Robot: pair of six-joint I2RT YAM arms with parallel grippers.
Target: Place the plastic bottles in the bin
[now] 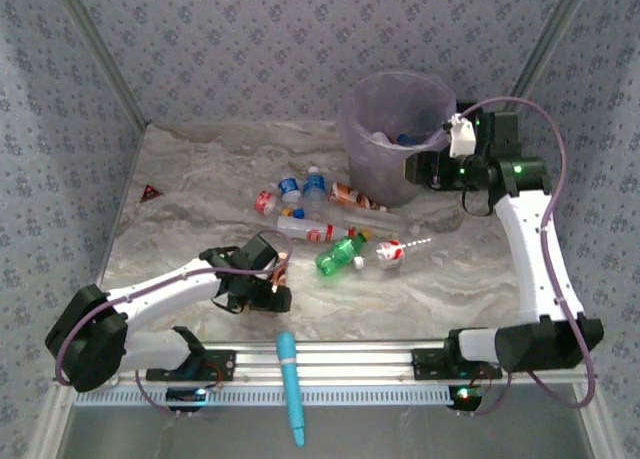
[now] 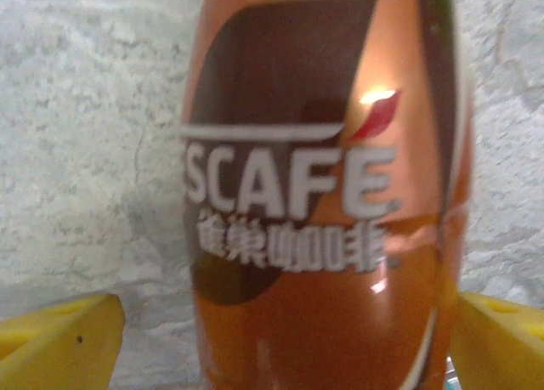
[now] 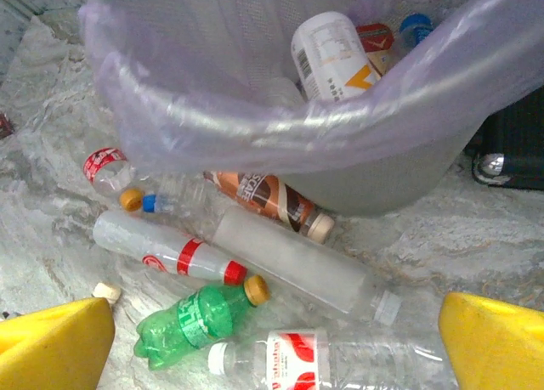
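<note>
Marbled table between patterned walls; the bin stood upper right of centre in the overhead view, with some plastic bottles already inside and the others lying loose at mid-frame. Your left gripper, jaws wide, straddled a brown coffee bottle at lower left without clamping it; your right gripper hung spread and empty beside the bin's rim. Step in hand, by judgement: the grasp; next you needed to close on the coffee bottle, lift it, and carry it over the rim.

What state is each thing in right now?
left gripper: open.
right gripper: open, empty, beside the bin's rim.
bin: upright, several bottles inside.
coffee bottle: lying on the table between the left gripper's fingers, not clamped.
green bottle: lying on the table, capped.
</note>
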